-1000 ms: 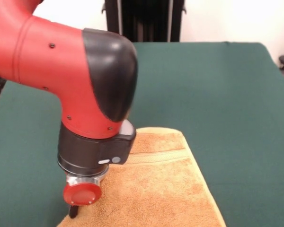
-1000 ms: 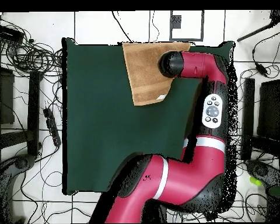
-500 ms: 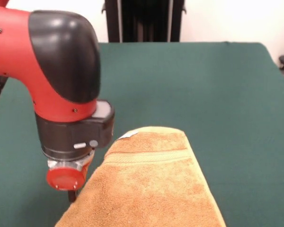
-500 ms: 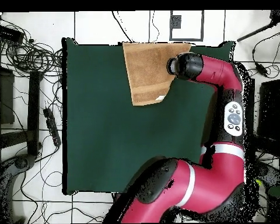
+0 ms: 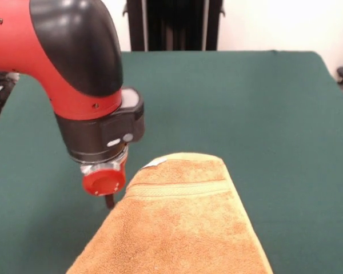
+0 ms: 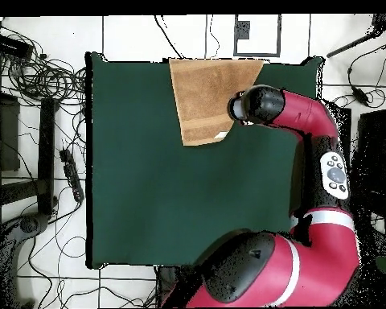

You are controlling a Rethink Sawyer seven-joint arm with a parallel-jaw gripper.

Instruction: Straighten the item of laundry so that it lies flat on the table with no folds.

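Since half a second ago the arm has lifted and shifted right in the front view, so the end effector (image 5: 109,201) now sits higher, close to the towel's left edge rather than lower down toward the frame's bottom left. Only a dark tip shows beneath the red disc (image 5: 104,180) at the wrist, and I cannot tell whether it is released or clenched, or whether it touches the cloth. Above the disc, the black wrist housing (image 5: 103,134) and the red and black elbow fill the upper left of the front frame.

The towel (image 5: 180,225) occupies the lower centre of that frame, running off the bottom edge. Its far end looks rounded and slightly raised, with a flat woven stripe band (image 5: 177,189) crossing it and a small white tag (image 5: 152,164) at its upper left corner.

In the overhead frame the towel (image 6: 206,92) lies at the top centre, against the worktop's upper edge, with the arm's wrist (image 6: 256,105) overlapping its right side. The green worktop (image 6: 164,201) spreads well beyond it below and to the left. The arm (image 6: 309,233) curves down the right side to the bottom.
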